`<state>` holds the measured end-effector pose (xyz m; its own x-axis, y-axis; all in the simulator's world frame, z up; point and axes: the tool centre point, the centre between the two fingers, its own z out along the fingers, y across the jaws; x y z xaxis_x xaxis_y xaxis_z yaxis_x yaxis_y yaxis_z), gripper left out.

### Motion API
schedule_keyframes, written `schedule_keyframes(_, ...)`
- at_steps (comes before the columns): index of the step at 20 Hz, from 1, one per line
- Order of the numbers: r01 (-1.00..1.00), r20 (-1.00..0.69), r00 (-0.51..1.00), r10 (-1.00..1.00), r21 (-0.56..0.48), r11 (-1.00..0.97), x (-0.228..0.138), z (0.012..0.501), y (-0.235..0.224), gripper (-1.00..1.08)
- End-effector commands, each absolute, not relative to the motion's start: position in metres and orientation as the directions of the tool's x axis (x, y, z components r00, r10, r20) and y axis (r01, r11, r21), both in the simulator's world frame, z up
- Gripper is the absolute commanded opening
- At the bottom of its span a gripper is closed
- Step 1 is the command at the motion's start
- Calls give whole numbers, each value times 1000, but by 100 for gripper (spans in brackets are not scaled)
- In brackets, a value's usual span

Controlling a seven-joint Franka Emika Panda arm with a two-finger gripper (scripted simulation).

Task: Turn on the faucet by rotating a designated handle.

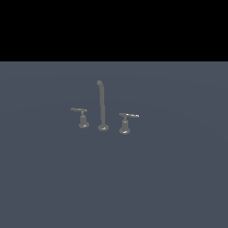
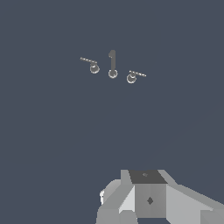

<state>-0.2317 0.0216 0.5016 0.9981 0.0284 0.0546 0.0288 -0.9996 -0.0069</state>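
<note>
The faucet stands on the flat grey surface in the middle of the exterior view, with a tall thin spout curved at the top. The handle, a dull grey T-shaped lever on a short post, stands on the exterior view's left of the spout. A slightly larger lever with a bright tip stands on the exterior view's right. The wrist view shows the spout, the handle and the larger lever small and far off. Only blocky grey parts of my gripper show there, well away from the faucet. Its fingers are not discernible.
The grey-blue surface stretches flat around the faucet. A black band fills the top of the exterior view. The arm does not show in the exterior view.
</note>
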Motion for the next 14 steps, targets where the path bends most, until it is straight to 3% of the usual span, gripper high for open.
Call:
schedule_keyframes(1,14,49,999,13,-22,-1000,-226,500,23,-100)
schedule_keyframes(14,-204,-54,979,-198,-167,-964,-162,471,47,-100)
